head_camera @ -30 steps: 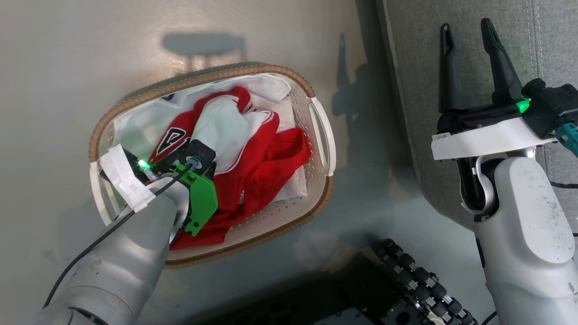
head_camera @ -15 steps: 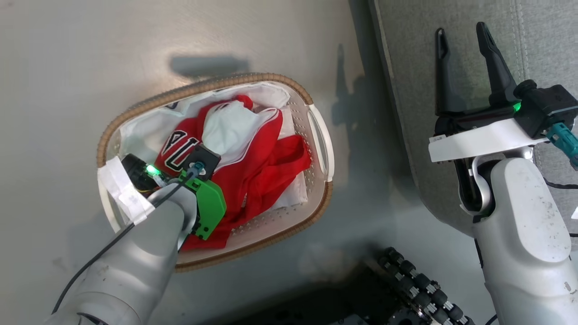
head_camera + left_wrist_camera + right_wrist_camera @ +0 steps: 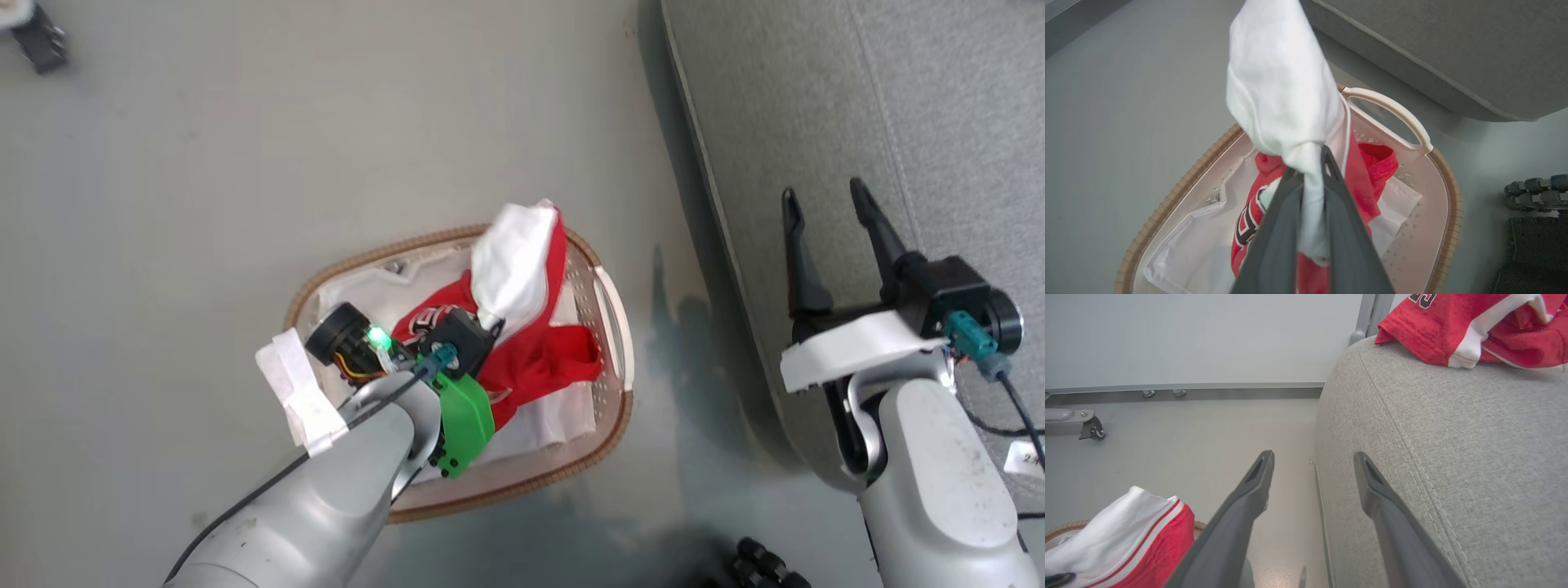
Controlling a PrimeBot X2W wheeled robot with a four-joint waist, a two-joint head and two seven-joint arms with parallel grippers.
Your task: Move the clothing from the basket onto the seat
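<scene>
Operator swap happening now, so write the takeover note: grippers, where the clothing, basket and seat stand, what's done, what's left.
Left gripper: shut on a red-and-white jersey-fabric garment, raised over the oval white perforated basket with brown woven-look rim.
Right gripper: open, empty, at the edge of the large grey fabric seat cushion.
Done: one red garment with white trim lies on the seat.
To do: carry the held piece to the seat; leave the plain white liner.
</scene>
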